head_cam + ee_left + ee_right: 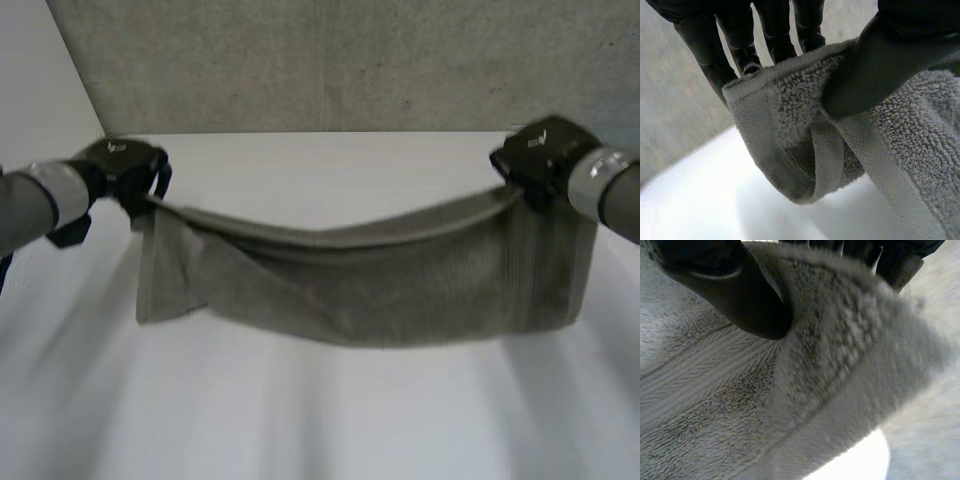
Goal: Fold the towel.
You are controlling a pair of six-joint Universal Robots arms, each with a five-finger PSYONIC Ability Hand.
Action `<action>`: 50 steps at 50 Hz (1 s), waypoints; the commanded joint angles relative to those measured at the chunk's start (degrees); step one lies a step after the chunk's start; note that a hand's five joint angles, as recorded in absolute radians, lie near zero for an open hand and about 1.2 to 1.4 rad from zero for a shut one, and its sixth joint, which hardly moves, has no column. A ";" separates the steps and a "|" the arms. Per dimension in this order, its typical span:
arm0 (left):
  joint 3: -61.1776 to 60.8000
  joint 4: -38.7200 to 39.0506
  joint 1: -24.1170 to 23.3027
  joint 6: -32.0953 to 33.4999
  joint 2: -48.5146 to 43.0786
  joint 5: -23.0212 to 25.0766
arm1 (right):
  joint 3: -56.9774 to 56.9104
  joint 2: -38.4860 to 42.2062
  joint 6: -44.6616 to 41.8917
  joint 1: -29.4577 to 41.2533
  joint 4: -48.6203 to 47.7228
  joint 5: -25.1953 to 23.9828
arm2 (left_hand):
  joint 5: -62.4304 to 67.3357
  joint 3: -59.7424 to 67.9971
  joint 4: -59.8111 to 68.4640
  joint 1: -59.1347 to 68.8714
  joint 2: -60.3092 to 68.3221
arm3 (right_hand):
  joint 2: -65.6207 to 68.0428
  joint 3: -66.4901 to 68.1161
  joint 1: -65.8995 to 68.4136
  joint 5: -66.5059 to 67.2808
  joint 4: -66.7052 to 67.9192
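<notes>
soft, limp towel (400,290) sagging above the tabletop (320,420), top corners pinched by left hand (125,170) and right hand (540,155), the sensible holds.

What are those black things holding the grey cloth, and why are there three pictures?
They are a robot's two hands, at the ends of its arms. The wide picture comes from a camera between the arms, looking down at a white table. In it the left hand and the right hand each pinch one end of the top edge of a grey towel. The towel hangs between them and sags in the middle. The other two pictures come from small cameras on the wrists, so each hand is seen close up: black fingers behind the fluffy towel and a thumb pressing on its front.
</notes>
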 commanded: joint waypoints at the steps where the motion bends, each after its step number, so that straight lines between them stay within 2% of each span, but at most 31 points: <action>1: 20.30 6.62 -3.50 -4.41 -1.53 -3.77 | -5.98 -0.76 5.59 1.38 -31.99 5.75 | -14.74 -8.56 -7.21 -2.13 -6.47 | 5.02 3.99 3.62 2.82 3.35; 2: 20.33 6.65 -3.50 -4.44 -1.53 -3.79 | -5.97 -0.78 5.60 1.39 -32.08 5.76 | -14.74 -8.56 -7.21 -2.13 -6.47 | 5.02 3.99 3.62 2.82 3.35; 3: 22.33 10.05 -4.11 -8.09 -0.92 -5.79 | -4.50 -3.47 7.26 1.30 -39.13 6.98 | -14.74 -8.56 -7.21 -2.13 -6.47 | 5.02 3.99 3.62 2.82 3.35; 4: 22.35 10.08 -4.12 -8.13 -0.91 -5.81 | -4.48 -3.50 7.27 1.30 -39.20 6.99 | -14.74 -8.56 -7.21 -2.13 -6.47 | 5.02 3.99 3.62 2.82 3.35; 6: 23.32 16.03 -3.86 -16.70 2.50 -10.27 | -1.16 -7.96 9.29 1.47 -47.34 7.95 | -14.74 -8.56 -7.21 -2.13 -6.47 | 5.02 3.99 3.62 2.82 3.35; 7: 23.32 16.06 -3.86 -16.74 2.52 -10.29 | -1.14 -7.98 9.30 1.47 -47.37 7.96 | -14.74 -8.56 -7.21 -2.13 -6.47 | 5.02 3.99 3.62 2.82 3.35; 9: 22.80 19.39 -3.59 -23.13 4.79 -12.39 | 0.26 -9.30 9.82 1.56 -47.02 7.78 | -14.74 -8.56 -7.21 -2.13 -6.47 | 5.02 3.99 3.62 2.82 3.35; 11: 22.01 20.10 -3.51 -25.42 5.15 -12.40 | 1.22 -9.30 9.82 1.56 -45.98 7.61 | -14.74 -8.56 -7.21 -2.13 -6.47 | 5.02 3.99 3.62 2.82 3.35; 15: 17.96 20.10 -3.50 -25.79 5.59 -11.87 | 2.81 -9.48 9.91 1.56 -42.36 7.43 | -14.74 -8.56 -7.21 -2.13 -6.47 | 5.02 3.99 3.62 2.82 3.35; 20: 5.51 21.94 -3.50 -20.71 5.25 -9.07 | 6.41 -8.52 9.82 1.47 -34.38 4.63 | -14.74 -8.56 -7.21 -2.13 -6.47 | 5.02 3.99 3.62 2.82 3.35; 26: -6.04 27.13 -3.59 -13.05 3.75 -7.57 | 11.43 -4.56 9.73 2.00 -32.25 1.63 | -14.74 -8.56 -7.21 -2.13 -6.47 | 5.02 3.99 3.62 2.82 3.35; 28: -13.73 32.29 -3.77 -6.32 1.65 -7.57 | 16.06 -2.11 9.56 2.09 -32.17 0.14 | -14.74 -8.56 -7.21 -2.13 -6.47 | 5.02 3.99 3.62 2.82 3.35; 29: -13.77 32.32 -3.77 -6.28 1.64 -7.57 | 16.09 -2.10 9.56 2.09 -32.17 0.14 | -14.74 -8.56 -7.21 -2.13 -6.47 | 5.02 3.99 3.62 2.82 3.35; 31: -20.51 36.78 -4.12 0.45 0.33 -7.48 | 20.37 0.88 8.95 2.26 -32.25 -0.56 | -14.74 -8.56 -7.21 -2.13 -6.47 | 5.02 3.99 3.62 2.82 3.35; 36: -27.20 39.70 -4.30 6.80 -0.12 -7.39 | 24.25 5.19 6.76 2.79 -32.25 -0.57 | -14.74 -8.56 -7.21 -2.13 -6.47 | 5.02 3.99 3.62 2.82 3.35; 42: -30.65 39.70 -4.30 7.69 0.23 -7.39 | 26.37 5.11 4.73 2.88 -32.17 -0.04 | -14.74 -8.56 -7.21 -2.13 -6.47 | 5.02 3.99 3.62 2.82 3.35; 50: -34.51 39.61 -4.30 7.96 3.13 -7.13 | 29.62 -1.13 5.34 2.70 -32.17 -0.30 | -14.74 -8.56 -7.21 -2.13 -6.47 | 5.02 3.99 3.62 2.82 3.35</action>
